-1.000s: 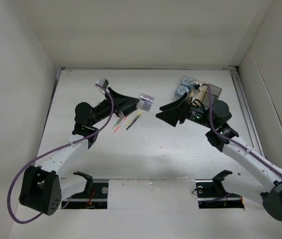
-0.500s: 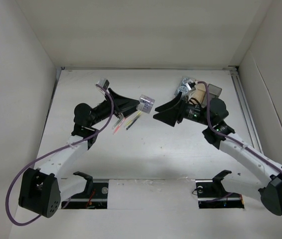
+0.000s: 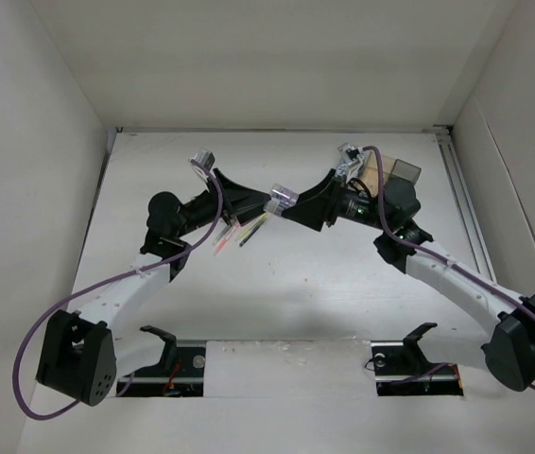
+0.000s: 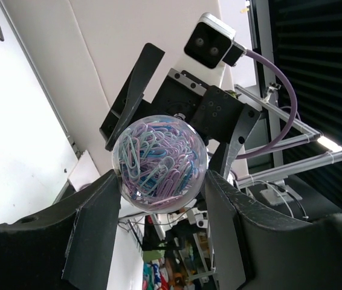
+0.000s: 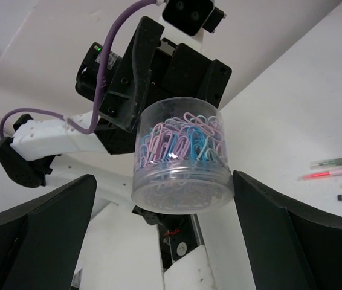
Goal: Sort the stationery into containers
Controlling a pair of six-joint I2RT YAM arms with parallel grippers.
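My left gripper [image 3: 269, 200] is shut on a clear round tub of pink and blue paper clips [image 3: 282, 198], held in the air above the table's middle. In the left wrist view the tub [image 4: 159, 163] sits between both fingers [image 4: 95, 223]. My right gripper [image 3: 293, 205] is open, its fingers on either side of the tub [image 5: 180, 157] with a gap on one side only. Thin yellow, pink and dark pens [image 3: 242, 230] lie on the table under the left gripper. The joined tan and dark grey boxes [image 3: 395, 171] stand at the back right, partly behind the right arm.
A grey-white patterned top [image 3: 348, 152] shows beside the boxes, by the right wrist. White walls close in the table on the left, back and right. Some pens also show in the right wrist view [image 5: 334, 172]. The pinkish-white block is out of view.
My right gripper has moved slightly left to the tub and now straddles it. My left gripper has kept hold of the tub and shifted slightly right.
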